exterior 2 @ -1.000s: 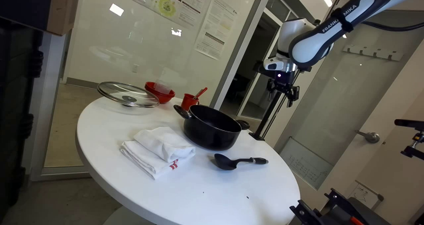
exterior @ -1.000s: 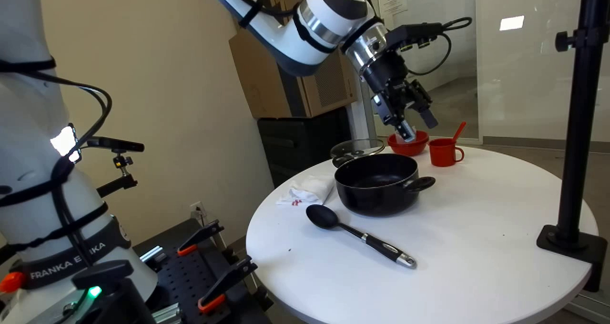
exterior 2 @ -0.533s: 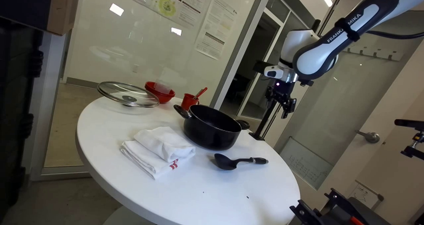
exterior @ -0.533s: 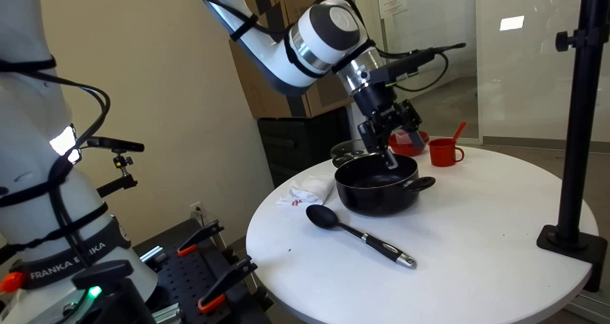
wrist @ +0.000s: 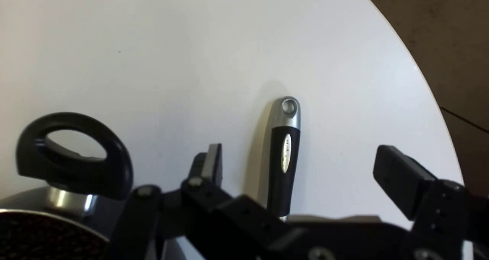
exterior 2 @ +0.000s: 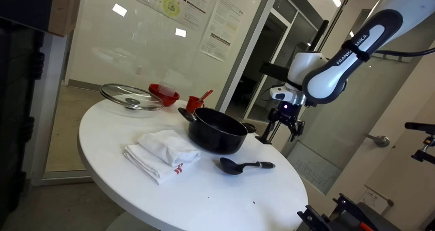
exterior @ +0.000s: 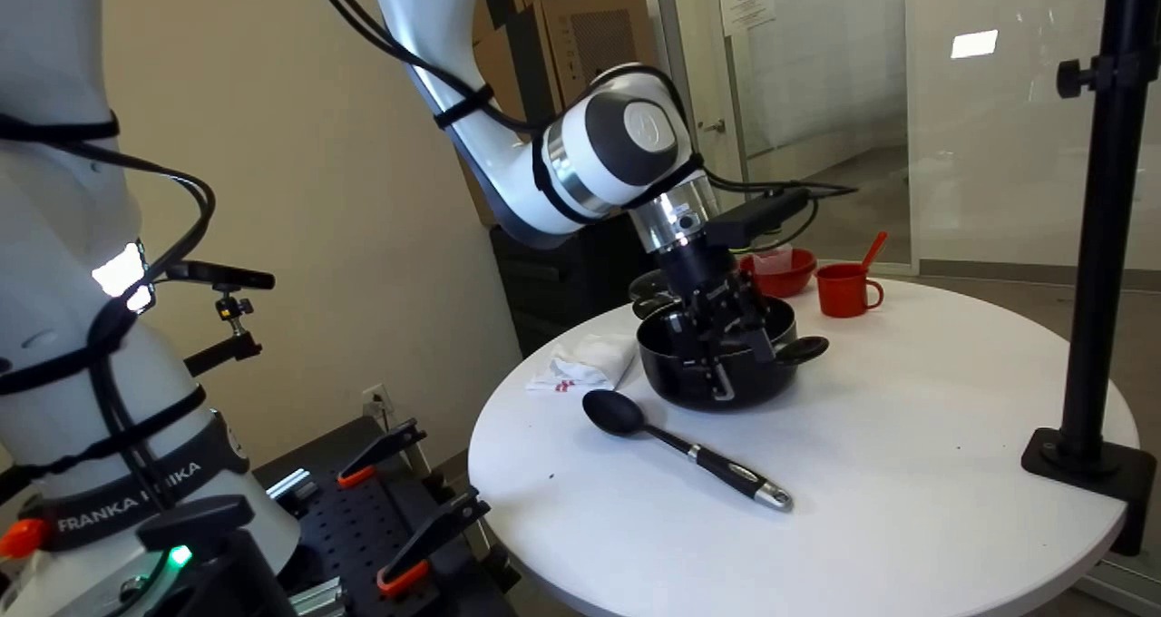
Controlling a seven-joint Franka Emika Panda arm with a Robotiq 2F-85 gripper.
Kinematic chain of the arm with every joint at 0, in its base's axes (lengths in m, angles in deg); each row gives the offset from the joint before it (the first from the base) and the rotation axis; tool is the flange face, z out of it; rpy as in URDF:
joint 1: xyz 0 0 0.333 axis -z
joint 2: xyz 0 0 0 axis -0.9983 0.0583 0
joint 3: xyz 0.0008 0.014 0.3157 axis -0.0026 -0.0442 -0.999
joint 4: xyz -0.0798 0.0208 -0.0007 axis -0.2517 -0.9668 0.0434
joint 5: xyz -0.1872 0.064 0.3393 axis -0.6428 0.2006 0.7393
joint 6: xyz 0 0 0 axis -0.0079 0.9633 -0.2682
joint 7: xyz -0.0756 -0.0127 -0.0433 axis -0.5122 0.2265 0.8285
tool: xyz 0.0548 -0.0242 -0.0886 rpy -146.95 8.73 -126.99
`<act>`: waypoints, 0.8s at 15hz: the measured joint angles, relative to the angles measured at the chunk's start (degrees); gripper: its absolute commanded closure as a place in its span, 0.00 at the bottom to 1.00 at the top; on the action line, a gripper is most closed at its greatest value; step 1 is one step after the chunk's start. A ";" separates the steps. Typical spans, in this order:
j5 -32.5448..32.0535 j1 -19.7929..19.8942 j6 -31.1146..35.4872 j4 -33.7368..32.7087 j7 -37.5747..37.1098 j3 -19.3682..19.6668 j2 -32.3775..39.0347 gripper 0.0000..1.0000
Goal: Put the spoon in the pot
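Observation:
The black spoon (exterior: 726, 472) lies flat on the white table beside the pot. It also shows in an exterior view (exterior 2: 234, 167), with its bowl toward the cloth. The black pot (exterior: 667, 377) stands upright and uncovered; it shows too in an exterior view (exterior 2: 214, 139). My gripper (exterior: 744, 367) is open and empty, tilted, above the table; it also shows in an exterior view (exterior 2: 287, 132). In the wrist view my open jaws (wrist: 300, 155) straddle the spoon's handle (wrist: 282, 176), which lies below, nearer the left finger. The spoon's bowl is hidden there. The pot's side handle (wrist: 88, 179) is at left.
A folded white cloth (exterior 2: 163, 156) lies beside the pot. A glass lid (exterior 2: 132, 102), red bowls (exterior: 780, 281) and a red mug (exterior: 843, 292) stand behind it. A black stand (exterior: 1088, 236) is clamped at the table's edge (wrist: 420, 72).
My gripper has come down steadily, from above the red bowl to in front of the pot in an exterior view, nearer the spoon. The spoon and pot have not moved.

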 measured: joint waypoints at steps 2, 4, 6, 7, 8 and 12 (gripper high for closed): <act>-0.55 0.00 -0.01 -0.24 0.16 0.52 2.09 0.00; -1.41 -0.04 -0.03 -0.77 0.16 1.15 4.27 0.00; -2.41 -0.06 -0.05 -1.53 0.14 1.82 6.37 0.00; -2.93 -0.09 -0.05 -2.02 0.11 2.23 7.38 0.00; -3.36 -0.10 -0.05 -2.58 0.08 2.62 8.31 0.00; -4.89 -0.11 0.03 -5.10 -0.21 3.44 11.22 0.00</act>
